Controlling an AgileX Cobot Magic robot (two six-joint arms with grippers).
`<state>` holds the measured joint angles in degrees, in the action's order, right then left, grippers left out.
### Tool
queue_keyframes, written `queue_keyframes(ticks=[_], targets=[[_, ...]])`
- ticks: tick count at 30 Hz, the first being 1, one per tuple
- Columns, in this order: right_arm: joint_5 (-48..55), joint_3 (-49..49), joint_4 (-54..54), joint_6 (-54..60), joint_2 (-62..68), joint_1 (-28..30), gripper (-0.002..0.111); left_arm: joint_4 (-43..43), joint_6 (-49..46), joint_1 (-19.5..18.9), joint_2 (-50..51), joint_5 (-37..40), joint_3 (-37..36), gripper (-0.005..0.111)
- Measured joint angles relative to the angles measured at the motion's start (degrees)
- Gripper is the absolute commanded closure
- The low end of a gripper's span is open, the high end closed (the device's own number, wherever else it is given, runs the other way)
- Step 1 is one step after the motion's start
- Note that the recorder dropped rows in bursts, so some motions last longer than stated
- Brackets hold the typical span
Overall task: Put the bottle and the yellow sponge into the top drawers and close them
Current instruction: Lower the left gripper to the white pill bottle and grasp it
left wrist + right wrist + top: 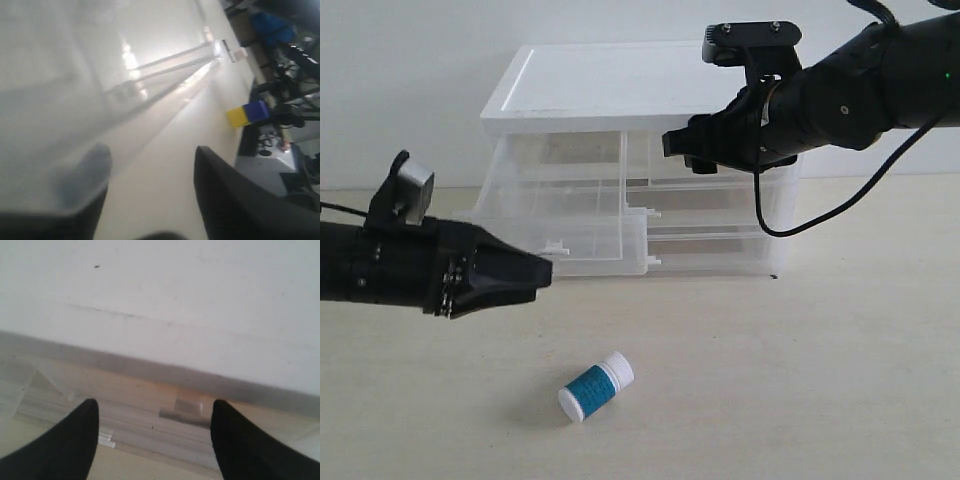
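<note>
Left pincer [542, 272] moves beside the open drawer's front, not touching

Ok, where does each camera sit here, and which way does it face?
Exterior: off the arms, facing the drawer unit across the table; shows both arms, left gripper, right gripper, bottle.
Left wrist: on the left arm, looking along the table beside a translucent drawer wall; both fingers show.
Right wrist: on the right arm, facing the unit's white top and a drawer front; both fingertips show.
Shared: exterior and right wrist both see the white top.
</note>
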<state>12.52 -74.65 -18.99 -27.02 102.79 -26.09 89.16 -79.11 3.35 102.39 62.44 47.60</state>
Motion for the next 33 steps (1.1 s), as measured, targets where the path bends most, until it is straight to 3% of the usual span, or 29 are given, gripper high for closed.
queue_keyframes(ticks=[1,6,12,16,21,33], targets=[[0.0,0.0,0.0,0.0,0.0,0.0,0.049,-1.1,-0.9,0.0,0.0,-4.4,-1.9,0.058],[0.1,0.0,0.0,0.0,0.0,0.0,0.049,-0.4,-6.2,2.1,0.0,-9.3,-6.0,0.058],[0.2,0.0,0.0,0.5,0.0,0.0,0.049,5.2,-14.2,15.1,0.0,-25.5,-6.6,0.058],[0.2,0.0,0.0,1.0,0.0,0.0,0.049,9.4,-20.2,19.3,0.0,-34.3,-6.6,0.058],[0.3,0.0,0.0,1.1,0.0,-0.1,0.049,9.8,-22.8,21.8,0.0,-40.9,-6.5,0.058],[0.3,0.0,0.0,1.5,0.0,-0.1,0.049,10.2,-21.7,22.0,0.0,-41.2,-6.7,0.058]])
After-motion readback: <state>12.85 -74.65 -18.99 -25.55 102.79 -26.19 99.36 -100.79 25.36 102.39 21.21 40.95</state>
